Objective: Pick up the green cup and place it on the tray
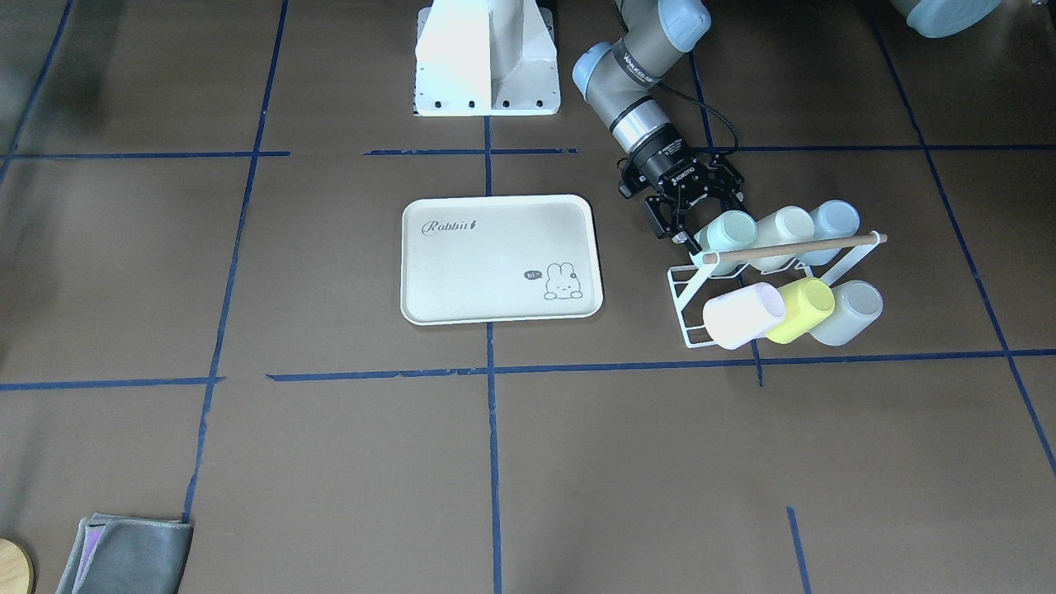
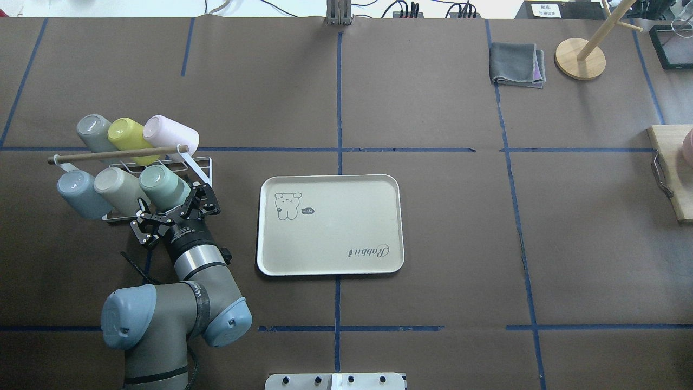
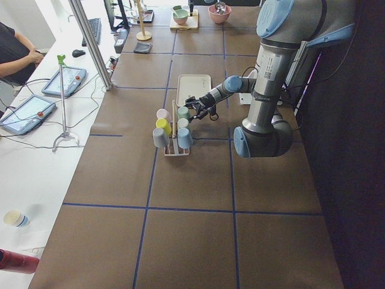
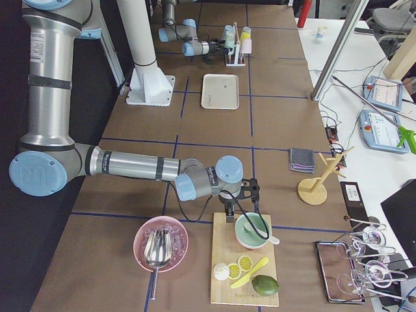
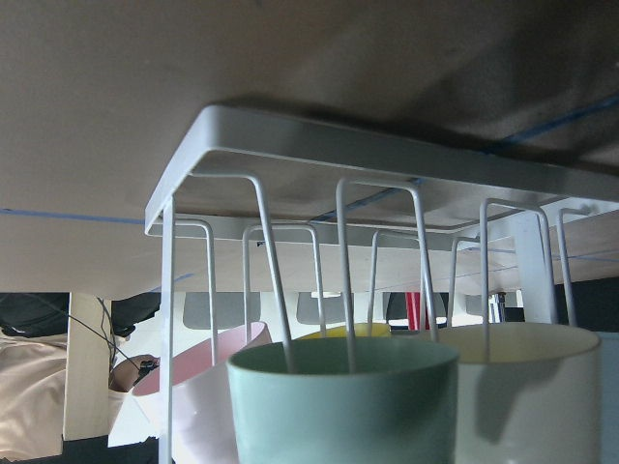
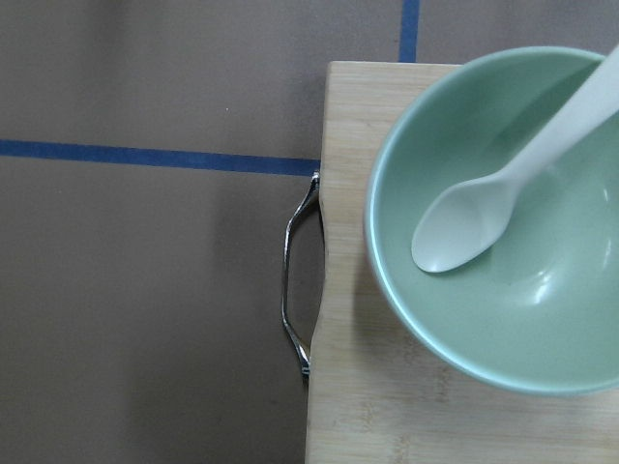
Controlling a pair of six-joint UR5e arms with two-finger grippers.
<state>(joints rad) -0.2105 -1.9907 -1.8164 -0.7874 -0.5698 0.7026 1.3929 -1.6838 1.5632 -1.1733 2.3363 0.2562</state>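
The green cup (image 2: 165, 186) is a pale mint tumbler lying tilted on a prong of the white wire rack (image 2: 201, 162), at the end of the row nearest the tray. It also shows as the green cup (image 1: 728, 231) and fills the bottom of the left wrist view as the green cup (image 5: 343, 406). My left gripper (image 2: 174, 203) is open, its fingers spread on either side of the cup's near end; contact is not clear. The cream tray (image 2: 330, 244) lies bare to its right. My right gripper (image 4: 229, 209) hovers far away over a wooden board; it is open.
The rack also holds a cream cup (image 2: 116, 189), a pale blue cup (image 2: 81, 192), and pink (image 2: 170, 132), yellow-green (image 2: 127, 138) and grey cups. A wooden bar (image 2: 116, 154) tops it. A green bowl (image 6: 503, 222) with a spoon sits on the board. A grey cloth (image 2: 517, 65) lies far right.
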